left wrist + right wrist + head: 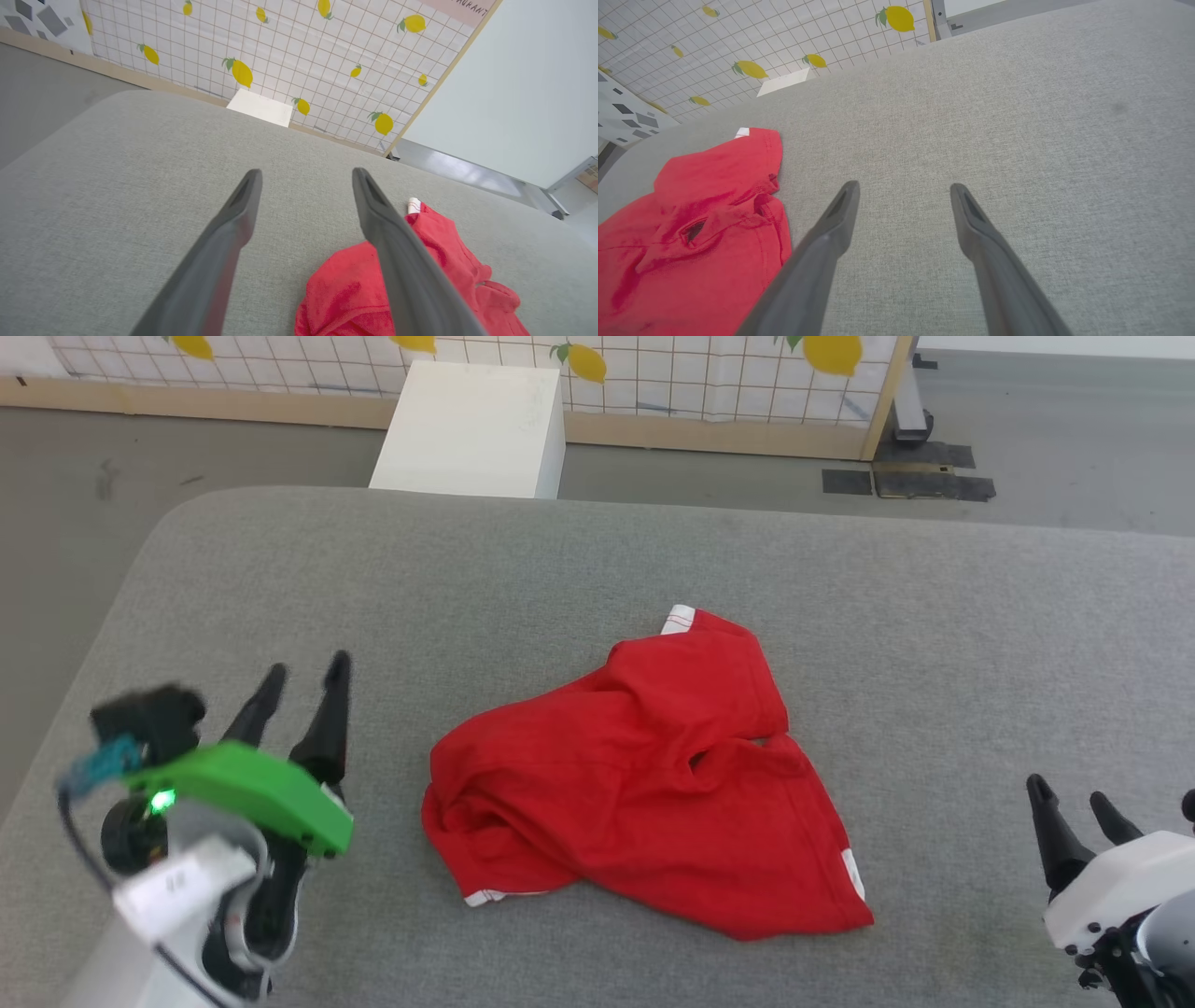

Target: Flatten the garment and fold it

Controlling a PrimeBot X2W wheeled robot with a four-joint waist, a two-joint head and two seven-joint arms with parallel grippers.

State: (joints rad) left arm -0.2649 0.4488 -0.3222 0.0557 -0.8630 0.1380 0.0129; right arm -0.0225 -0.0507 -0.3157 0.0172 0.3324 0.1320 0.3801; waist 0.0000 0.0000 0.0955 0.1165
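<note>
The garment [653, 784] lies crumpled near the middle of the grey desk [467, 569], a red heap with one leg thrown across the other and folds bunched along its near left edge. A white hem corner [680, 618] peeks out at the far end, a strip of white trim [490, 896] at the near left, and a bit of white stripe [851, 873] at the near right. It looks light, soft and limp. I judge it will sag from any point it is lifted by, slide easily over the desk's cloth cover and hold no shape, so one pinch in the middle would likely just drag the heap. The trimmed hems and corners look like the best holds, since the seam there is thicker and gives an edge to catch. One hold on each side would let it be drawn out flat

The left gripper [309, 665] hovers to the left of the garment, near but not touching, its fingers [243, 205] spread wide with nothing between them. The right gripper [1068, 791] sits at the near right, well apart from the cloth, equally wide and empty. In its wrist view the red fabric lies off to the left, with bare desk between the fingers
</note>
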